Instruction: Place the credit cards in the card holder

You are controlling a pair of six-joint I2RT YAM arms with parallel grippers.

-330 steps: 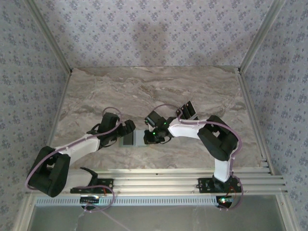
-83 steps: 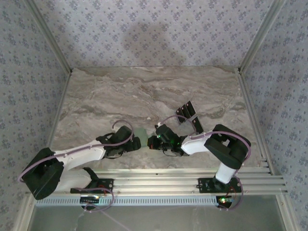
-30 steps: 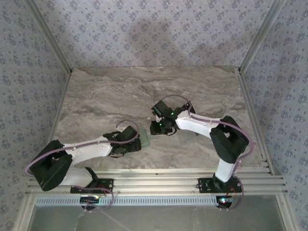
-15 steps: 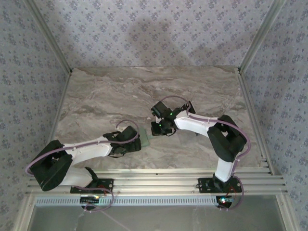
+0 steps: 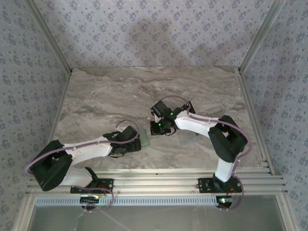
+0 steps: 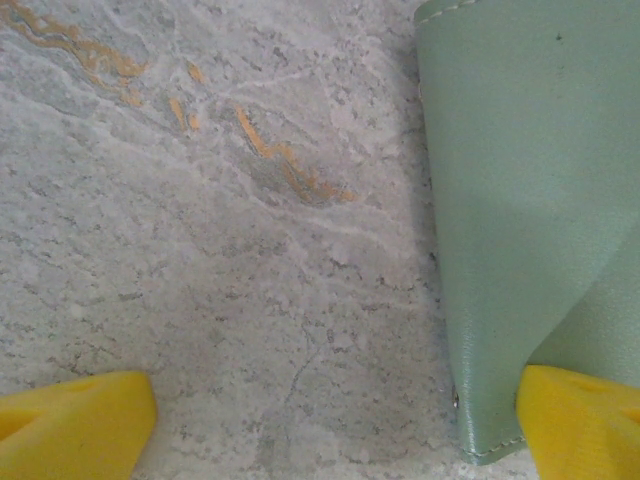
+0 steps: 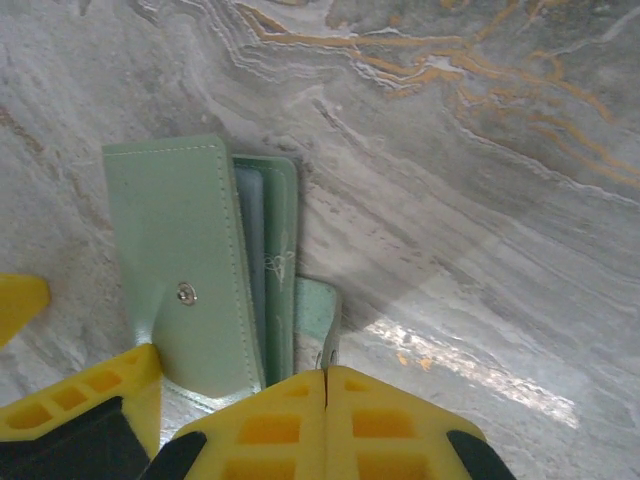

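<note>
The sage-green card holder [image 5: 145, 140] lies on the marble between the two grippers. In the right wrist view the card holder [image 7: 170, 250] is folded over, its snap flap on the left and inner pockets beside it. My right gripper [image 7: 325, 375] is shut on a thin green inner flap at the holder's right edge. My left gripper [image 6: 335, 420] is open; one of its yellow fingers [image 6: 580, 420] rests on the holder's corner [image 6: 520, 200], the other stands on bare marble. The dark credit cards [image 5: 189, 106] peek out behind the right arm, mostly hidden.
The marble table [image 5: 120, 96] stretches bare toward the back and left. Patterned walls close in three sides. An aluminium rail [image 5: 159, 180] runs along the near edge by the arm bases. The right arm's elbow [image 5: 231, 139] hangs over the table's right part.
The right gripper's fingers have come together on the holder's inner flap. Both arms have also moved, and the left gripper has stayed open on the holder.
</note>
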